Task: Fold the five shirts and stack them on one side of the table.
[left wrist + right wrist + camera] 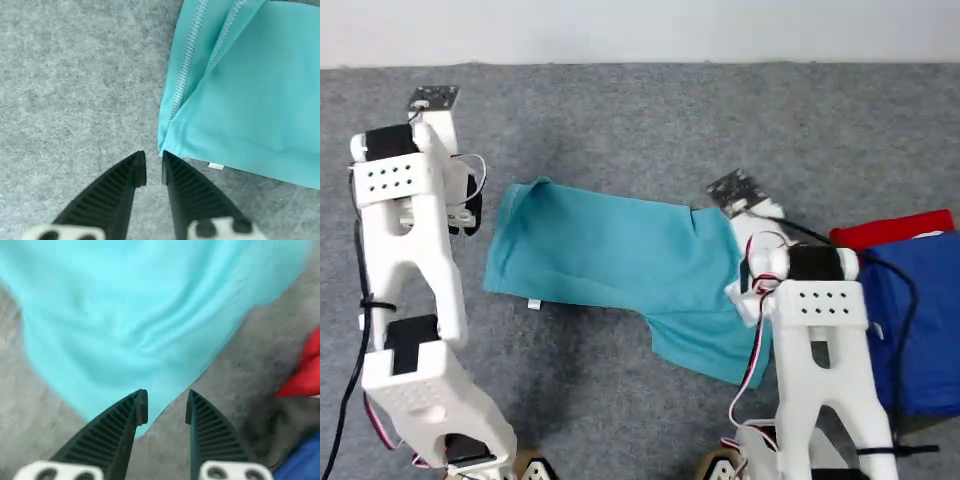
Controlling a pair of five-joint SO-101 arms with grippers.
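Note:
A teal shirt (620, 265) lies spread across the middle of the grey table (620, 120), one sleeve trailing toward the front right. My left gripper (154, 167) hovers just off the shirt's left hem corner (170, 140), its fingers a narrow gap apart with nothing between them. In the high view the left gripper (470, 205) sits beside the shirt's left edge. My right gripper (166, 410) is open low over the teal shirt's (140, 315) right edge, with cloth running under its tips. A red shirt (892, 230) and a blue shirt (920, 320) lie at the right.
The red shirt (302, 375) and a corner of the blue shirt (300, 465) lie close to my right gripper. Bare table stretches behind the teal shirt, up to a white wall (640, 30). Both arm bases stand at the front edge.

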